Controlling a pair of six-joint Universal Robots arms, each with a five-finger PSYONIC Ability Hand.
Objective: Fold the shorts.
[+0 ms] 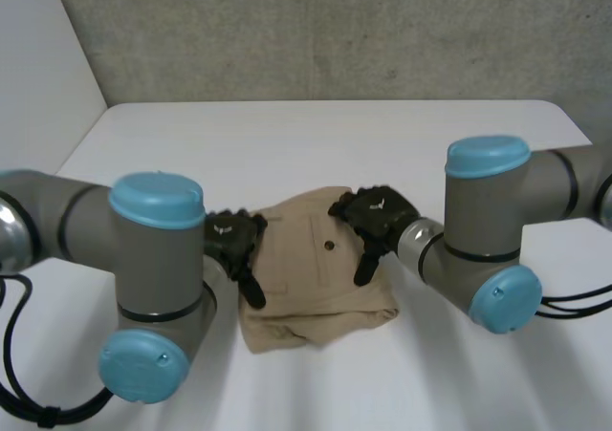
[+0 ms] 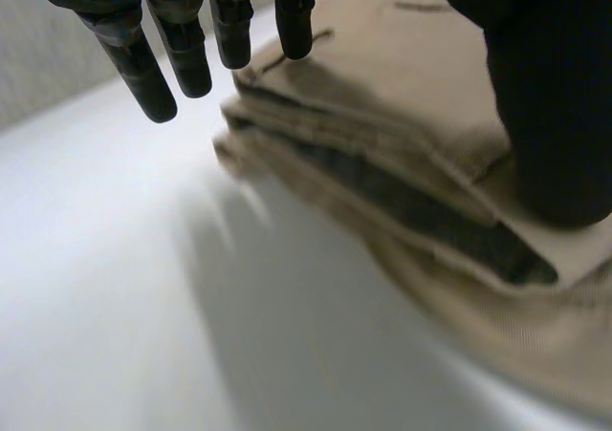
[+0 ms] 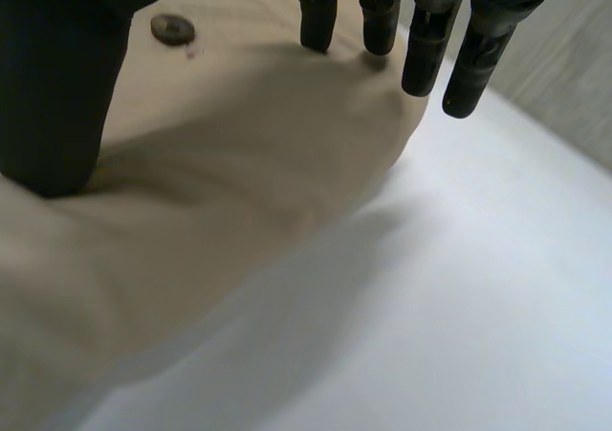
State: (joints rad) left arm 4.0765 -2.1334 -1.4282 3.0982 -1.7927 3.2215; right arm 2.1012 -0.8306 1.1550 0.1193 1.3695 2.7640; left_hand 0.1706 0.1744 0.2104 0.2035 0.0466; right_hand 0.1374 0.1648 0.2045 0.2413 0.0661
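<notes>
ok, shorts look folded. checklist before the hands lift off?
1. The shorts are in one compact stack: ok, stacked layers show in the left wrist view.
2. The left hand is free of cloth: ok, its fingers are straight and reach past the stack's edge.
3. The right hand is free of cloth: ok, straight fingers lie on the top layer, beyond the button.
4. Layer edges are flush: not ok, lower layers stick out beyond the top one.
5. The stack sits fully on the table: ok.
6. No cloth is caught under either thumb: cannot tell.
</notes>
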